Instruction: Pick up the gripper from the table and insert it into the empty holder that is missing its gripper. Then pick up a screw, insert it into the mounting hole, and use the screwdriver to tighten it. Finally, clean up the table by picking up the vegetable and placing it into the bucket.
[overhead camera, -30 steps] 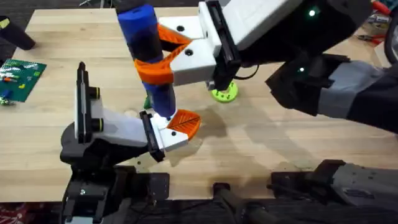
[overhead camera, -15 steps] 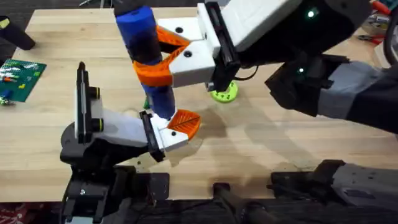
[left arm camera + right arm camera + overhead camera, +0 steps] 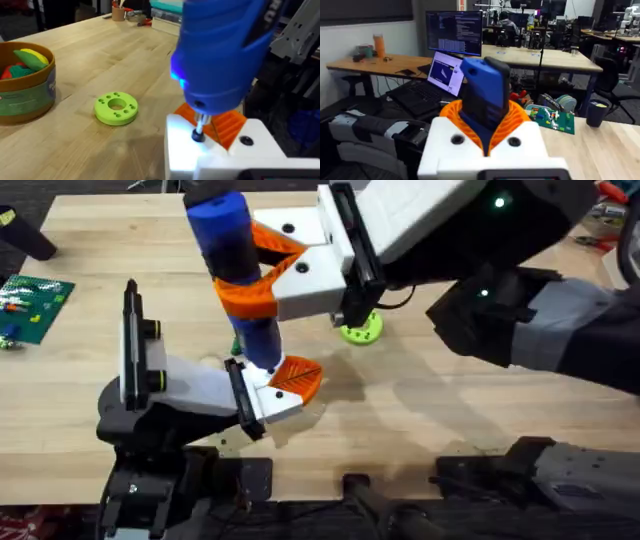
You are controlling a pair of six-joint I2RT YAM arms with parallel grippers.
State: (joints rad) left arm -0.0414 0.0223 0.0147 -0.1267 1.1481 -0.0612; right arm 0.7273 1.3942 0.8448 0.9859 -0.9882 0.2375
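My right gripper [image 3: 243,283] is shut on the screwdriver [image 3: 232,255], its orange fingers [image 3: 516,116] wrapped around the thick blue handle [image 3: 485,92]. The screwdriver stands upright over the holder [image 3: 262,398], the white boxy mount at the tip of my left arm. Its bit [image 3: 199,122] rests on a dark screw [image 3: 197,135] in the holder's top face [image 3: 185,155]. The small orange ribbed gripper [image 3: 296,376] sits in the holder, beside the bit [image 3: 229,125]. A brown bucket [image 3: 30,97] holds yellow, green and red pieces.
A green ring with holes [image 3: 361,329] lies on the table past the holder, near the bucket [image 3: 116,108]. A green circuit board [image 3: 32,300] lies at the left edge. My right arm's large body [image 3: 470,260] covers the upper right of the table.
The screwdriver's top has shifted very slightly to the left. Nothing else has visibly moved.
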